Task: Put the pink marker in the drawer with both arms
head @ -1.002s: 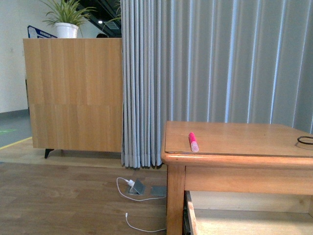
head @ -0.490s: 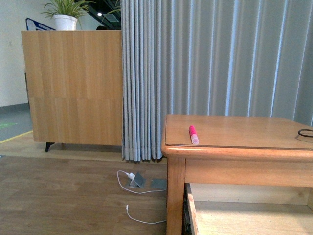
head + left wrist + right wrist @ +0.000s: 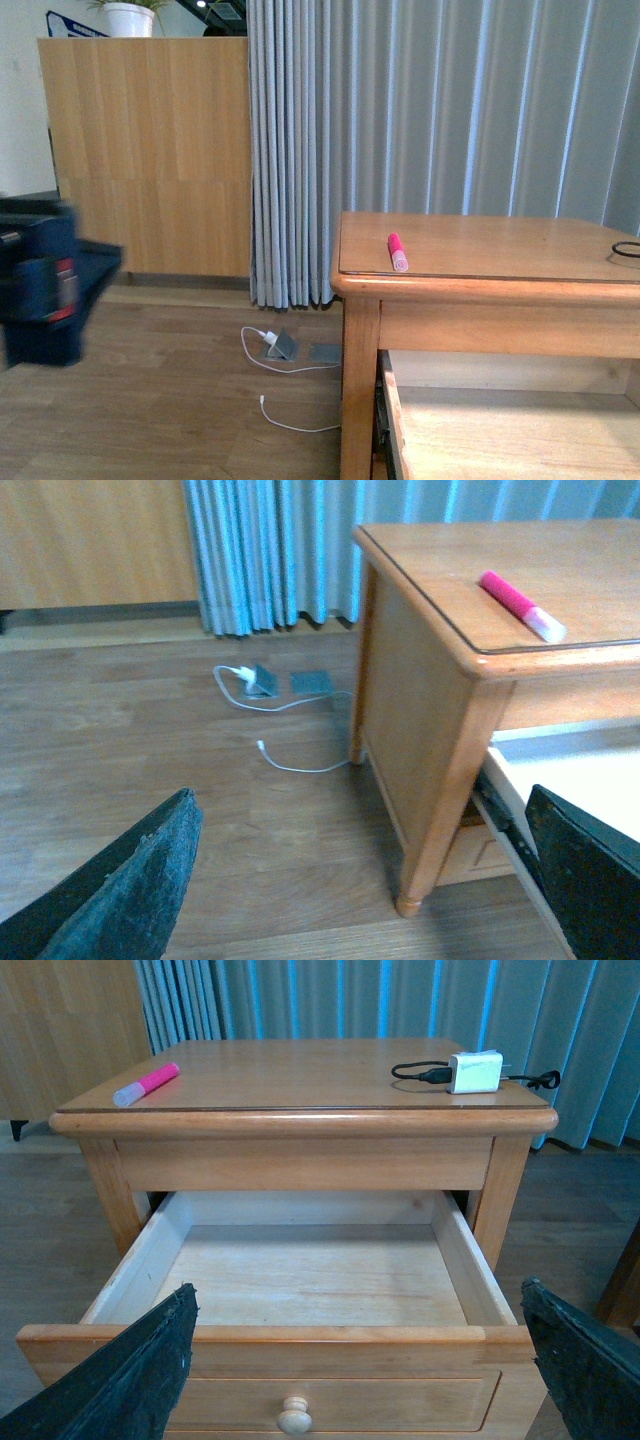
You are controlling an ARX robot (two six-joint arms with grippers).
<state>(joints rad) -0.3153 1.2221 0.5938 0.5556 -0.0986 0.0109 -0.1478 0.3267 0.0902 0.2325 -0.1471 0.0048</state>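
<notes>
Pink marker [image 3: 397,252] hasn't moved: on the bench [image 3: 500,262] top, centre of the front view. New: a dark blurred shape [image 3: 45,285] at the left edge, probably the left arm swinging in. Drawer [image 3: 250,1335] is open and empty. Left gripper [image 3: 360,810] and right gripper [image 3: 357,1300] are both spread wide and hold nothing, so the pick hasn't started.
</notes>
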